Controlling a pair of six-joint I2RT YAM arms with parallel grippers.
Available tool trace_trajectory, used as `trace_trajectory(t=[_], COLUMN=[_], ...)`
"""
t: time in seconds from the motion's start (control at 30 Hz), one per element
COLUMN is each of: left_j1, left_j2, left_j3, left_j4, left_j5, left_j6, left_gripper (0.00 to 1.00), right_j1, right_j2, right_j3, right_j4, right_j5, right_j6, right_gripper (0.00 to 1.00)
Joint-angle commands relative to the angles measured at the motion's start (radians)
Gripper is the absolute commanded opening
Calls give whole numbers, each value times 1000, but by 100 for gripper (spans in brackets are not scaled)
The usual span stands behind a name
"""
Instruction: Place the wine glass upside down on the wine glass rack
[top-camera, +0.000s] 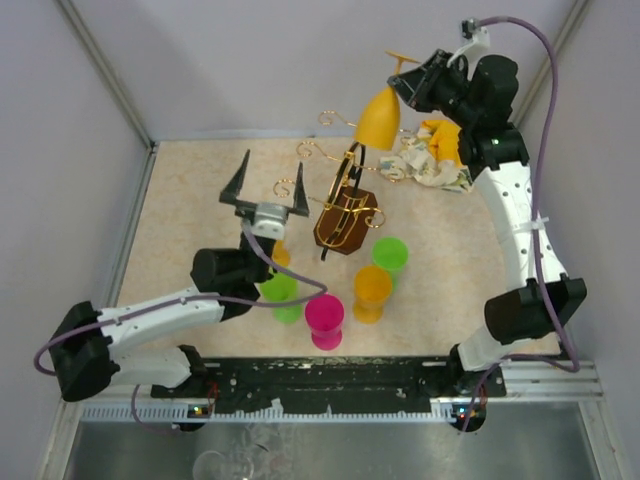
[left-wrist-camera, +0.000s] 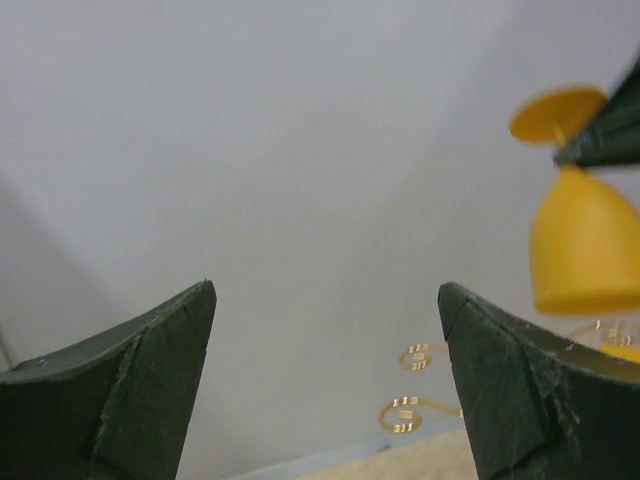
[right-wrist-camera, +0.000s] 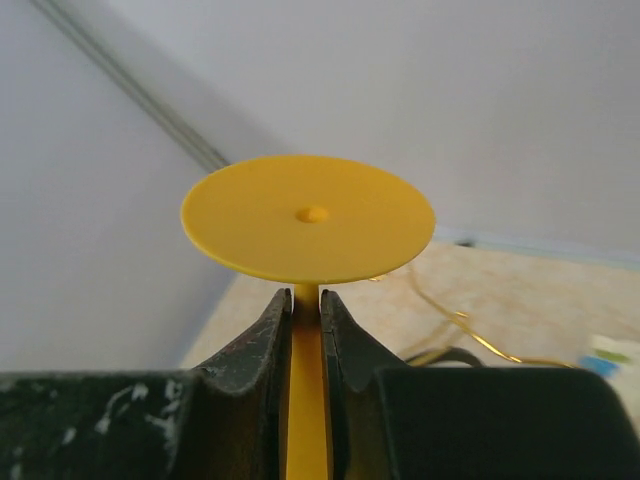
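My right gripper (top-camera: 412, 88) is shut on the stem of a yellow wine glass (top-camera: 380, 118) and holds it upside down, foot up, above the back of the wine glass rack (top-camera: 342, 205). In the right wrist view the fingers (right-wrist-camera: 272, 330) clamp the yellow stem under the round foot (right-wrist-camera: 308, 218). The rack is a gold wire stand with curled arms and a dark brown oval centre. My left gripper (top-camera: 266, 190) is open and empty, raised left of the rack; its view shows the yellow glass (left-wrist-camera: 583, 235) at the right and two gold curls (left-wrist-camera: 405, 413).
Plastic glasses stand in front of the rack: two green ones (top-camera: 389, 256) (top-camera: 281, 295), two orange ones (top-camera: 372, 291) and a pink one (top-camera: 324, 318). A crumpled patterned cloth (top-camera: 432, 160) lies at the back right. Grey walls close in the table.
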Motion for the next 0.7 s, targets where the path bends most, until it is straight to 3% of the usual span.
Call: trace_trajectory(t=[0.0,0.1,0.2,0.47,0.67], left_j1=[81,188,248,283,320], left_j2=[-85,-93,-77,-80,-50], left_j3=[246,391,476,450,488], left_j4=[-509,-817,-974,-996,-1098], left_j5=[-73,34,72,70,23], left_j6=[-336,-526,-582,-605,-727], left_gripper=[97,95,95,95,94], right_j1=[-30,-41,-60,-69,-69], right_j2=[-141,-214,-269,-392,-461], right_j3=[-108,-196,-278,-470,-737], right_j4=[-37,-31,-30,40,256], right_j5=[209,336,423,576,476], right_j6=[-287,-378,-439,-597,-638], right_gripper=[0,0,0,0,0])
